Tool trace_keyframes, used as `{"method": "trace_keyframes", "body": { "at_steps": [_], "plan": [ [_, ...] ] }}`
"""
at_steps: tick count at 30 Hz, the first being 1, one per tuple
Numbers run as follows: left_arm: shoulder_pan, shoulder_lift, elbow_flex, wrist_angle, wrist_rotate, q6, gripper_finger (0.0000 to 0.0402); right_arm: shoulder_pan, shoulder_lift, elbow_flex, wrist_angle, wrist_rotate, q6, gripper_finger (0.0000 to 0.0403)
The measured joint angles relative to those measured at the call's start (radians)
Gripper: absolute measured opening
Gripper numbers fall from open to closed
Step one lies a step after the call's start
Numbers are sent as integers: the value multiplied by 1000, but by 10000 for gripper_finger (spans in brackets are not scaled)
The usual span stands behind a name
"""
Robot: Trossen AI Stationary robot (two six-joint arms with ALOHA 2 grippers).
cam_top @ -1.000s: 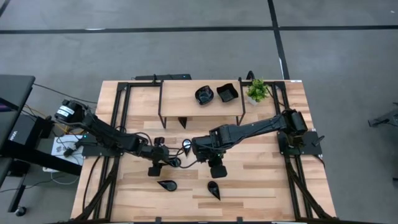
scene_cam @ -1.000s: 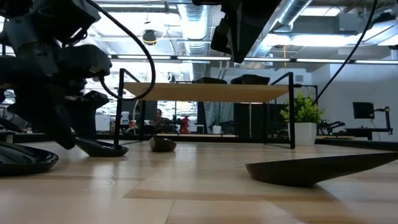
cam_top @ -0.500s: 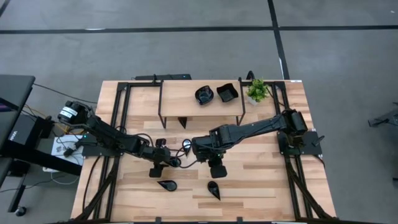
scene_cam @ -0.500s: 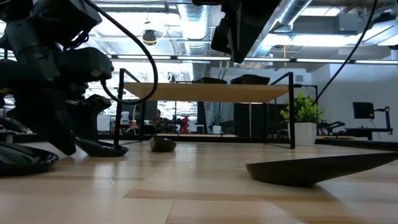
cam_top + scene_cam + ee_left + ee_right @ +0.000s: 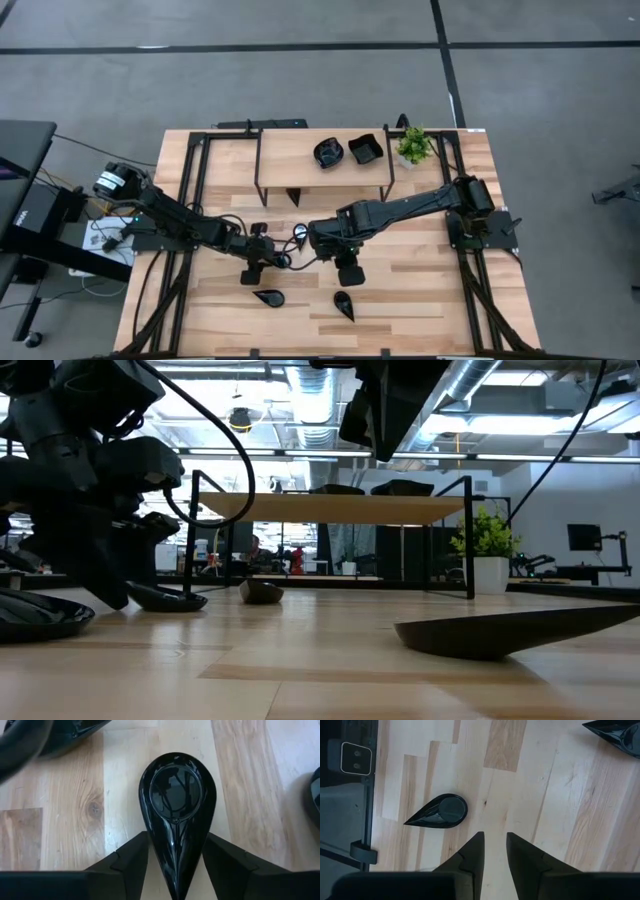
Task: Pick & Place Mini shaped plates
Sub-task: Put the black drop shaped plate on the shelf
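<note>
A glossy black teardrop plate (image 5: 176,795) lies flat on the wooden table (image 5: 430,290), its pointed end between the fingers of my left gripper (image 5: 176,837), which is closing on it. From above, that gripper (image 5: 255,270) covers only the plate's pointed end. My right gripper (image 5: 350,272) hangs above the table's middle, its fingers (image 5: 495,840) a little apart with nothing between them. Two more teardrop plates (image 5: 268,297) (image 5: 343,305) lie near the front edge. Two other plates (image 5: 328,152) (image 5: 365,149) sit on the shelf. My left gripper has the teardrop plate's tapering end (image 5: 155,840) between its two fingers, one on each long side. The fingers slant down from the table's left and lie along the plate, whose round end points away from them. The plate (image 5: 165,600) rests flat on the table.
A low wooden shelf (image 5: 290,160) on black legs stands at the back. A small potted plant (image 5: 412,145) stands at the back right. Another small plate (image 5: 300,233) lies between the two arms. Bare wood stretches along the right half.
In the low view my left gripper's finger has drawn closer to the side of the teardrop plate. The plate stays flat on the table.
</note>
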Motion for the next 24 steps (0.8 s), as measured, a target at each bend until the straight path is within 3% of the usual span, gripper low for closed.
{"method": "trace_keyframes", "body": {
  "at_steps": [24],
  "plan": [
    [-55, 1, 0, 20, 11, -8, 153, 0, 0, 0, -16, 0, 0, 77]
  ]
}}
